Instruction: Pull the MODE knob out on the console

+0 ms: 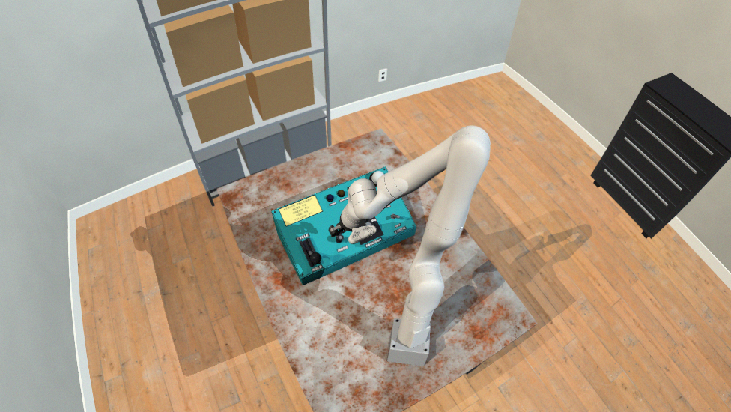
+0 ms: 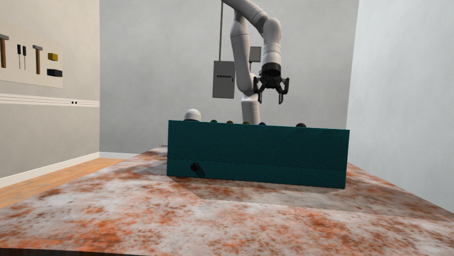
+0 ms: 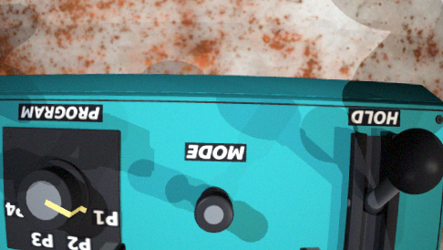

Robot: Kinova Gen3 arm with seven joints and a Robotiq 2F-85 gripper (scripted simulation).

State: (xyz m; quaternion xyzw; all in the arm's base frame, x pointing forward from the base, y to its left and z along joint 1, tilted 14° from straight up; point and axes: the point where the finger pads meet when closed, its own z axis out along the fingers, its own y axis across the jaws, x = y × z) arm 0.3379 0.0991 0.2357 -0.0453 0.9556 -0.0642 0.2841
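Note:
The teal console (image 1: 338, 221) lies flat on the rust-stained mat. The MODE knob (image 3: 213, 213) is a small black knob with a grey cap, below its MODE label (image 3: 215, 151) in the wrist view; in the top view it (image 1: 338, 237) sits just left of my wrist. My gripper (image 2: 270, 95) is open and empty, pointing straight down, hovering well above the console top. Its fingertips just show at the bottom edge of the wrist view.
The PROGRAM dial (image 3: 50, 198) points near P1, left of MODE. The HOLD lever (image 3: 401, 164) with a black ball stands at the right. Small buttons and a white dome (image 2: 192, 114) line the far edge. A shelf with boxes (image 1: 240, 66) stands behind; a black drawer cabinet (image 1: 664, 148) is at right.

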